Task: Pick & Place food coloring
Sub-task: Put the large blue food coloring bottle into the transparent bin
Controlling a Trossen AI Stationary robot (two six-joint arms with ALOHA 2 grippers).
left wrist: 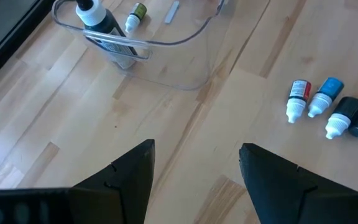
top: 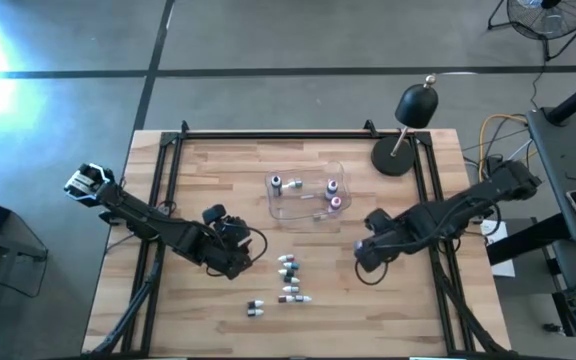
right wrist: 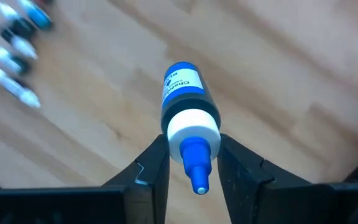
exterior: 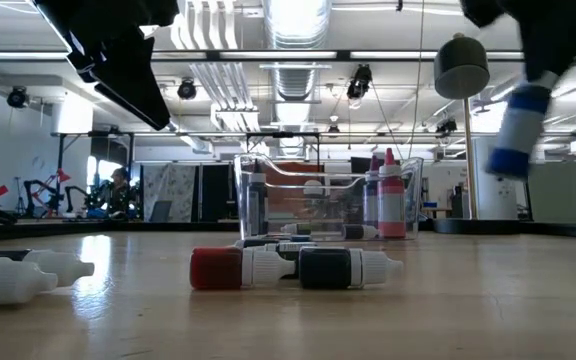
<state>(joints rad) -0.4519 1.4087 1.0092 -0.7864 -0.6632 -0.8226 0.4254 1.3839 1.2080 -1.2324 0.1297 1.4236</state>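
While the right tool (right wrist: pixel 193 163) is clamped on a blue-tipped dropper bottle (right wrist: pixel 189 118), the clear tub (top: pixel 308 197) lies up-counter and toward the left arm's side of it, near but apart in the high view. In the right wrist view the bottle's long axis runs along the line of the fingers, white collar pinched between them, blue nozzle pointing back toward the camera, dark body projecting forward. The low view shows it lifted clear of the counter (top: pixel 208 170).

Judgement: the coming move is a short carry over the tub's rim and a release; the right arm is the one placed for it. Risk: the bottle tips against those already standing in the tub.

Left tool (left wrist: pixel 196 163): fingers apart, nothing between them, over bare wood to the left of the loose bottles (top: pixel 288 278), which lie on their sides in a scattered column at mid-counter, with two more nearer the front edge.

Surface: pale butcher-block wood, black frame rails. A black dome lamp (top: pixel 415 105) stands at the far right corner. Beyond the counter: an open workshop hall, ceiling lights and ducting.
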